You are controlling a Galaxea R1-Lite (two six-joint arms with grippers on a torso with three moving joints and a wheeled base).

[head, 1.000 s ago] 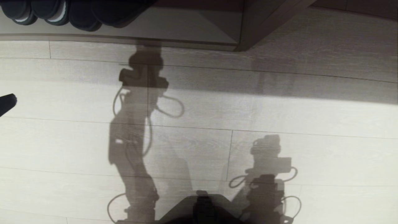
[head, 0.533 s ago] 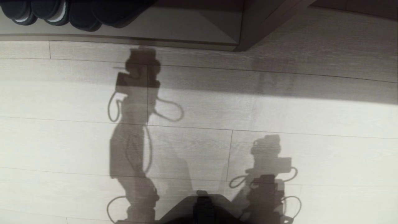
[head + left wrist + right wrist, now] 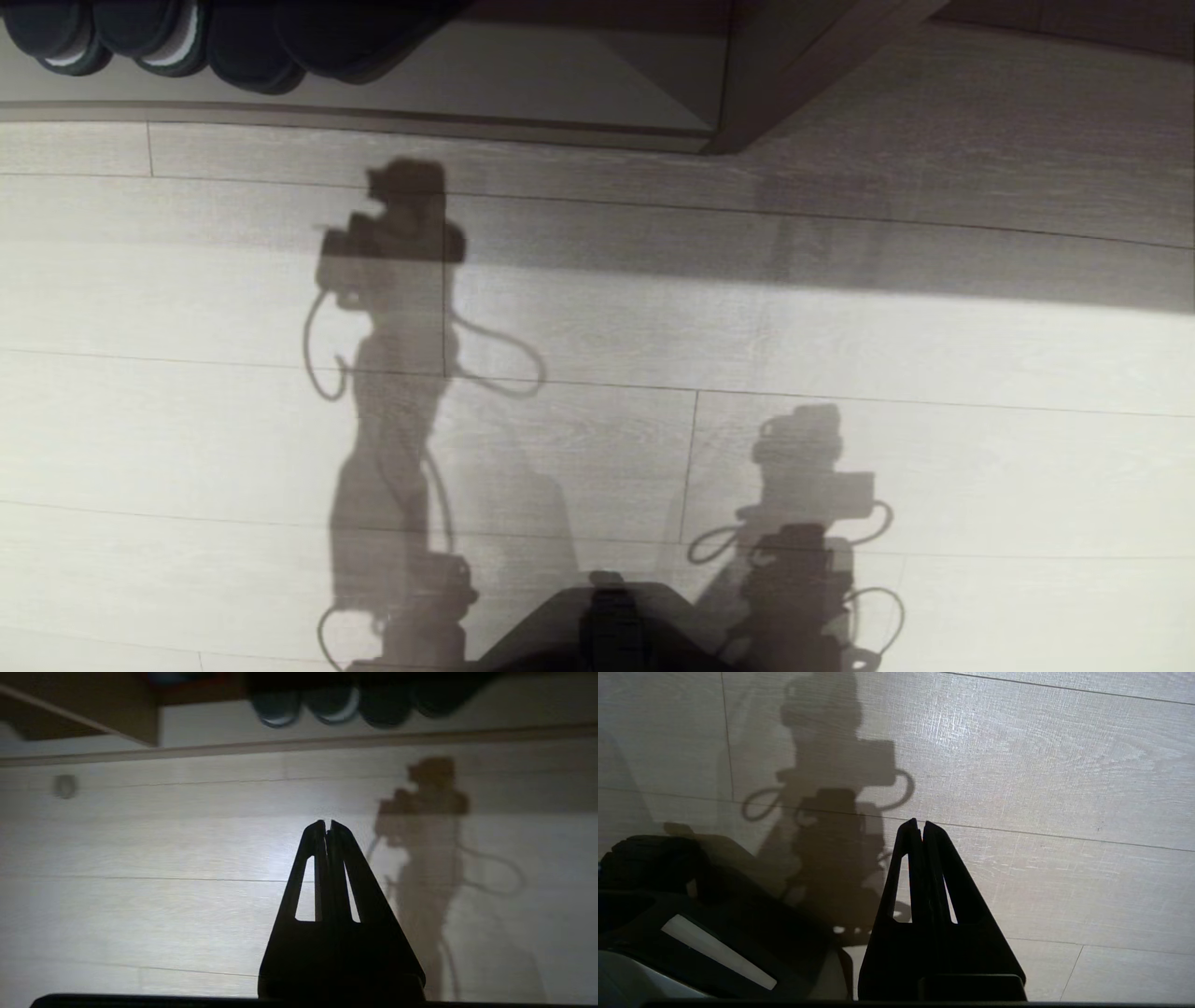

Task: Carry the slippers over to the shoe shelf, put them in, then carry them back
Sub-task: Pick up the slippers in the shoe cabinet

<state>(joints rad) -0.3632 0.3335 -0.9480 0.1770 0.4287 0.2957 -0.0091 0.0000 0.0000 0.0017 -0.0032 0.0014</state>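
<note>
The slippers (image 3: 308,37) sit side by side in the shoe shelf (image 3: 560,84), rounded toes facing out over its front edge; the left wrist view shows the slippers (image 3: 406,704) in shadow at the shelf (image 3: 210,723) opening. My left gripper (image 3: 328,822) is shut and empty, hovering over bare floor a good way short of the shelf. My right gripper (image 3: 920,821) is also shut and empty, hanging low over the floor beside my base. Neither gripper shows in the head view, only their shadows.
Black slides with pale soles (image 3: 103,37) stand just left of the slippers; the same slides (image 3: 303,707) show from the left wrist. A vertical divider panel (image 3: 775,65) closes the cubby on the right. My base (image 3: 607,625) is at the near edge. Pale plank floor lies between.
A dark tip at the head view's left edge has gone out of sight. The left arm's shadow has pulled back from the shelf edge and shifted left. The right arm's shadow is unchanged.
</note>
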